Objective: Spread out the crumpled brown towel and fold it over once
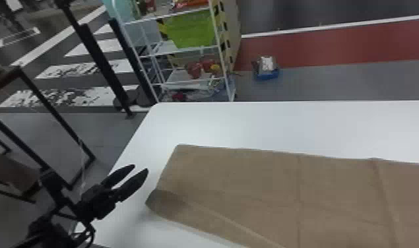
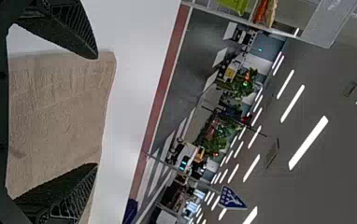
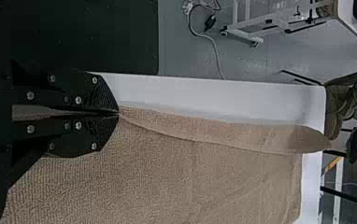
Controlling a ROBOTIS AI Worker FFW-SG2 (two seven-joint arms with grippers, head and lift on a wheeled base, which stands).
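Note:
The brown towel [image 1: 268, 194] lies spread over the white table, with long creases and a folded strip along its near side. My left gripper [image 1: 141, 166] is open above the table's left side, left of the towel's near left corner. In the left wrist view, the towel [image 2: 60, 112] shows beyond and between the parted fingers of the left gripper [image 2: 97, 111]. The right gripper [image 3: 118, 113] is shut on the towel's edge in the right wrist view, where the towel [image 3: 190, 182] stretches away with a narrow flap turned along that edge.
The white table [image 1: 238, 122] has its left edge beneath the left arm. Beyond it stand a white wire shelf [image 1: 185, 49] with a green bin and a small blue box [image 1: 267, 76] on the floor. A black frame [image 1: 53, 115] stands to the left.

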